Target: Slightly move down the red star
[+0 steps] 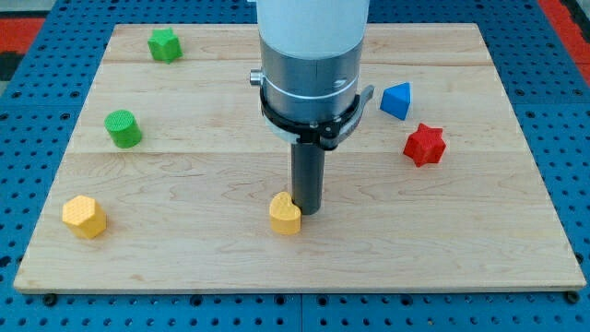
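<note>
The red star (424, 144) lies on the wooden board (184, 240) at the view's right, just below and right of a blue triangular block (395, 100). My tip (305, 211) stands near the board's middle, well to the left of and below the red star. It touches the upper right side of a yellow heart-shaped block (285, 214).
A green star-like block (164, 44) sits at the view's top left. A green cylinder (123, 128) lies at the left. A yellow hexagonal block (84, 217) sits at the bottom left. The arm's white and grey body (310, 65) hides the board's top middle.
</note>
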Controlling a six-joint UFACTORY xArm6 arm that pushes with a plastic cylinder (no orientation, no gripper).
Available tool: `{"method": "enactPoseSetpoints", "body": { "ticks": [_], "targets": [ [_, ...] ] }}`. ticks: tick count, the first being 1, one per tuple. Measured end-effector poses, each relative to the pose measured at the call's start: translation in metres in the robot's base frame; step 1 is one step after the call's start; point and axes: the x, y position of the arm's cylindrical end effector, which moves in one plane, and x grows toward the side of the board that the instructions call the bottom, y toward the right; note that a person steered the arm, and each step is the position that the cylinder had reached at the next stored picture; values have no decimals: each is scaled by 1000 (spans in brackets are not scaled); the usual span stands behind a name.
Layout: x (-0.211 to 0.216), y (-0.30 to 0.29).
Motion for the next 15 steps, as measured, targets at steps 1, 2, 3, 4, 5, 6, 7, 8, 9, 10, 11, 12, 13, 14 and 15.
{"method": "enactPoseSetpoints", "body": {
  "ticks": [1, 2, 3, 4, 5, 6, 7, 8, 9, 10, 11, 12, 13, 14, 15],
  "targets": [
    [-9, 31],
    [-48, 37],
    [-99, 45],
    [-122, 94],
    [-122, 96],
    [-122, 96],
    [-115, 109],
    [-111, 123],
    [-133, 134],
    [-136, 139],
    [-128, 163],
    [-105, 163],
    [-90, 156],
    [-90, 156],
    [-90, 156]
  ]
}}
